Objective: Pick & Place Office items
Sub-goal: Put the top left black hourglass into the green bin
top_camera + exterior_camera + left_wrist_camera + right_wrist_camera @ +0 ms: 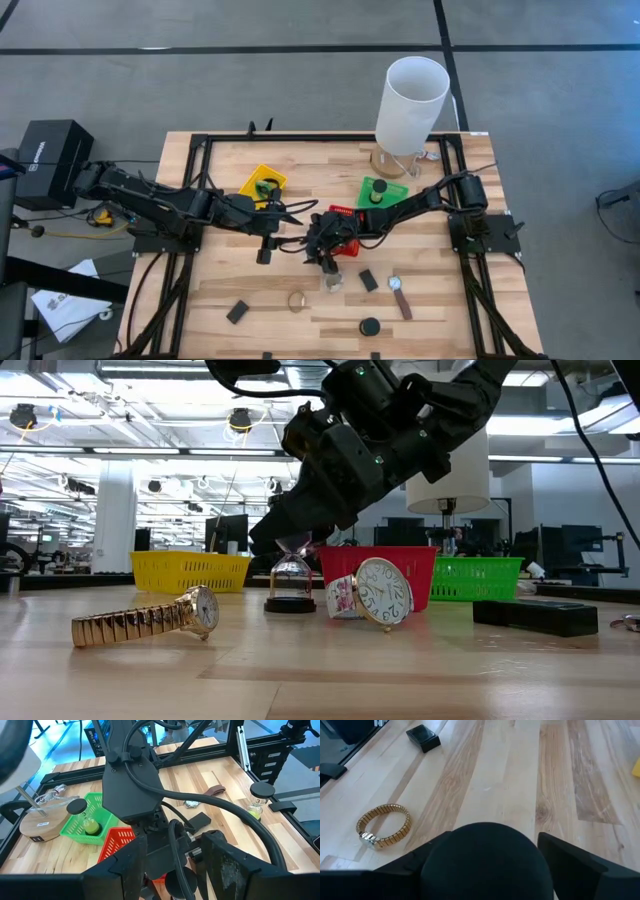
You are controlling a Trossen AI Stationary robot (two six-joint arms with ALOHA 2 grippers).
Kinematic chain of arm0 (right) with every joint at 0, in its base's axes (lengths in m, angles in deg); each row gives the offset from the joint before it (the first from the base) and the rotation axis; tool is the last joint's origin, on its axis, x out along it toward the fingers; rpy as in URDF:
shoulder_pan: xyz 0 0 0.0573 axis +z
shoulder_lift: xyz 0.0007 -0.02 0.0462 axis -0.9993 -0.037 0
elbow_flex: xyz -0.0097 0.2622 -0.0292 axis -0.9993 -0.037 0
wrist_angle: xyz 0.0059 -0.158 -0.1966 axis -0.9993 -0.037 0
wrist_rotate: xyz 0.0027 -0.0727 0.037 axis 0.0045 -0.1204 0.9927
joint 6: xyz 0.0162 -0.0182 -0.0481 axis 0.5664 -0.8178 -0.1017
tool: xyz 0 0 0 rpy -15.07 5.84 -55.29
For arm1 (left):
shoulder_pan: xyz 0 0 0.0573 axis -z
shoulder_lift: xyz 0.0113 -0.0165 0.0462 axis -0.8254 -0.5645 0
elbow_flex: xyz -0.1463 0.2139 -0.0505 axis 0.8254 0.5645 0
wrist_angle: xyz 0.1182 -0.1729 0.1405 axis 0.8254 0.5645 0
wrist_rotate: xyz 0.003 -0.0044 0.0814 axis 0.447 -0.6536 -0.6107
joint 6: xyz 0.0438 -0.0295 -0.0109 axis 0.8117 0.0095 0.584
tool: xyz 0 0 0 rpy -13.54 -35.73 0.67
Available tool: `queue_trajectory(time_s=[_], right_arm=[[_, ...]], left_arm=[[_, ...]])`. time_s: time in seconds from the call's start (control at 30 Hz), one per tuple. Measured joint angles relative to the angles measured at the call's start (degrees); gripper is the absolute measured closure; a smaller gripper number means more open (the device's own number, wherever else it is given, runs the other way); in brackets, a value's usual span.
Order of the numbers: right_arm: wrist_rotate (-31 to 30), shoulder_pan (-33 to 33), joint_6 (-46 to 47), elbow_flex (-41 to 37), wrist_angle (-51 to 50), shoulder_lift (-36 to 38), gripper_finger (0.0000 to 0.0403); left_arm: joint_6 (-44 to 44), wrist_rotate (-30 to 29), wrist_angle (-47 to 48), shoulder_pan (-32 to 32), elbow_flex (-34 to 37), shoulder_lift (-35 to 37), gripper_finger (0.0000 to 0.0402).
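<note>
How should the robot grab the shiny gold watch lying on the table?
Probably by the stretchy band of the gold watch, away from the face, coming straight down. It lies on its edge as an open loop, so one finger can go inside and one outside. The right gripper is busy, closed around the black top of the hourglass.

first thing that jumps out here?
Both arms meet mid-table: the right gripper is down over a small hourglass in front of the red basket, the left gripper close beside. Next, the tall white cylinder at the far edge and the gold watch lying up front.
</note>
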Motion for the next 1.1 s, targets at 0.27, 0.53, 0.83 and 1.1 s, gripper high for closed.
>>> queue_trajectory(time_s=[0.27, 0.53, 0.83, 1.1], right_arm=[[0.00, 0.08, 1.09, 0.00, -0.32, 0.15, 0.0174], [0.09, 0.12, 2.55, 0.00, -0.75, 0.26, 0.0222], [0.17, 0.11, 2.40, -0.02, -1.51, 0.35, 0.0192], [0.22, 0.11, 2.38, -0.02, -1.45, 0.35, 0.0224]], left_arm=[[0.02, 0.00, 0.00, 0.01, 0.00, 0.00, 0.0220], [0.00, 0.00, 0.00, 0.01, 0.00, 0.00, 0.0220], [0.00, 0.00, 0.00, 0.00, 0.00, 0.00, 0.0220], [0.01, -0.01, 0.00, -0.01, 0.00, 0.00, 0.0220]])
